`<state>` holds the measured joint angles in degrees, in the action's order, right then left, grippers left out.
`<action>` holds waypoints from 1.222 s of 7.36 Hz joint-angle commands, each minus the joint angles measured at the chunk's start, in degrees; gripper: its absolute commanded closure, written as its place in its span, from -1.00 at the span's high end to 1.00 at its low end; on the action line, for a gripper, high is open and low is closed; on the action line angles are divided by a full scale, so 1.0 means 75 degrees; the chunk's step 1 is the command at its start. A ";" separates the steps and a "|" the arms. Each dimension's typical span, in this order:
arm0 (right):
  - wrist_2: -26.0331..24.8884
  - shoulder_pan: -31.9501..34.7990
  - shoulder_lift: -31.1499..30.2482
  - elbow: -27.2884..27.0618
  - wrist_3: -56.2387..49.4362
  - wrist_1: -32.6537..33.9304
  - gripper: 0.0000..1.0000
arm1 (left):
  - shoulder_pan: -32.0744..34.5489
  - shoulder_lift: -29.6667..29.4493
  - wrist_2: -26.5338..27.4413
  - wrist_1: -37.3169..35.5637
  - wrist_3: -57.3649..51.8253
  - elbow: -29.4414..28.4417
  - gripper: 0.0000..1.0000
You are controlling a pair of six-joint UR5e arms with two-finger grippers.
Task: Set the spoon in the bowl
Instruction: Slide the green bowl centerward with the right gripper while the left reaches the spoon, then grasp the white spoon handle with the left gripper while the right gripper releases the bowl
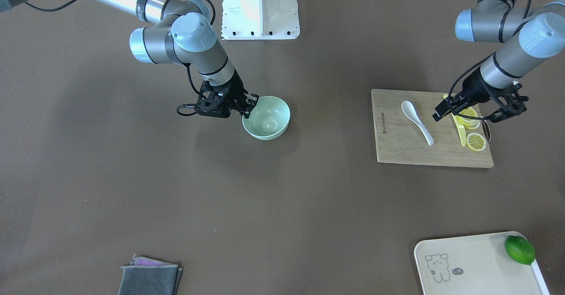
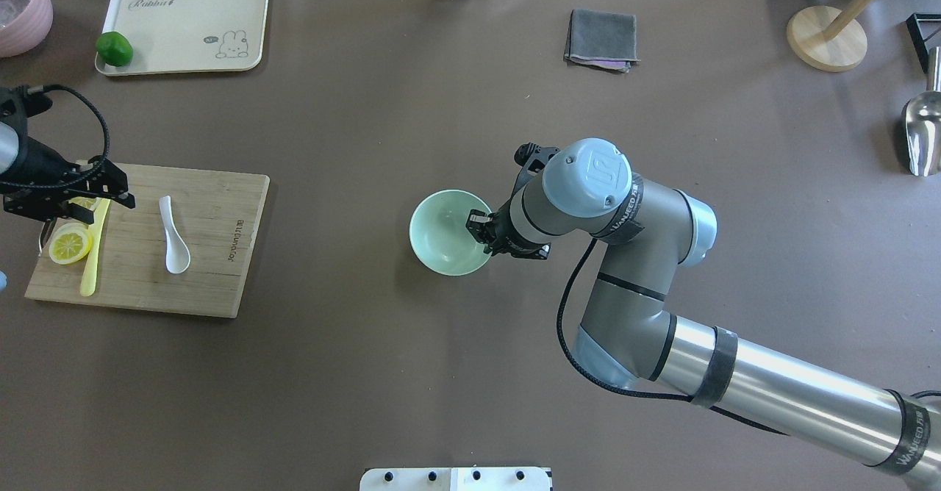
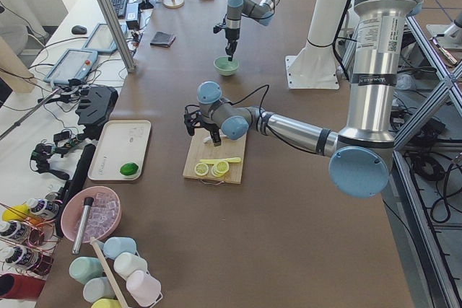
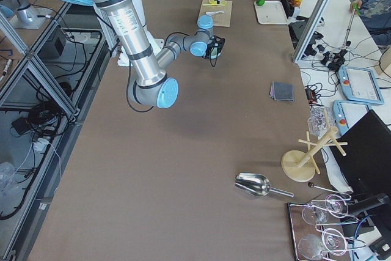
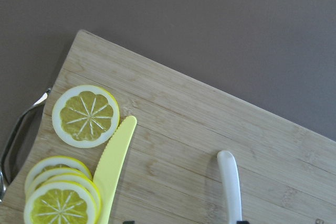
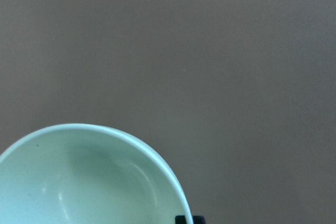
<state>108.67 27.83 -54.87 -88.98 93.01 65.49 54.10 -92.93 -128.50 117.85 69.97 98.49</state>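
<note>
Item one, nearest the robot: the white base pedestal (image 1: 260, 8), set back from the cutting board (image 1: 397, 151), which I take as reference. Item two, on the board: the spoon (image 1: 418, 124), lying flat and free near the middle, scoop toward the robot, handle pointing away. Beside it, toward the robot's left, are a yellow knife (image 1: 461, 135) and lemon slices (image 1: 476, 141). Item three, above the board: the left gripper (image 1: 443, 111), fingers spread and holding nothing. Its wrist view places it between knife and spoon, one fingertip close by the handle. Item four, well apart from the board on the robot's right: the bowl (image 1: 270, 122), empty. The right gripper (image 1: 250, 106) is at its rim, fingertips drawn together on that rim, which I read as a steadying pinch. Item five, beyond the board on the table's far side: a tray (image 1: 485, 259) carrying a lime (image 1: 519, 249). Further toward the robot's right lies a folded grey cloth (image 1: 150, 278). Step in hand, as I judge it: the approach to the spoon, grasp not yet made. Next I would need to centre the spread fingers across the handle, descend to the board and close firmly on that glossy, curved stem. Then I would lift it and carry it across to the bowl.
</note>
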 commanded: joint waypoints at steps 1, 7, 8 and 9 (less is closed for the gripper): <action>-0.0099 -0.0054 -0.0067 -0.0310 -0.0003 0.0115 0.94 | -0.0370 -0.0218 0.0246 0.0130 0.0267 -0.0230 0.39; 0.0053 0.0344 -0.0559 -0.1835 -0.0225 0.1218 1.00 | -0.0558 -0.0676 0.0434 0.0763 0.0525 -0.1004 -0.87; 0.0065 0.0344 -0.0617 -0.1847 -0.0261 0.1206 1.00 | -0.0558 -0.0676 0.0434 0.0763 0.0514 -0.0992 -1.00; 0.0158 0.0437 -0.0641 -0.1870 -0.0261 0.1206 1.00 | -0.0558 -0.0687 0.0365 0.0751 0.0502 -0.0922 -1.00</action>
<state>109.26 30.52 -59.36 -102.79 91.20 74.55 49.90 -98.01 -125.36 123.47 73.81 91.16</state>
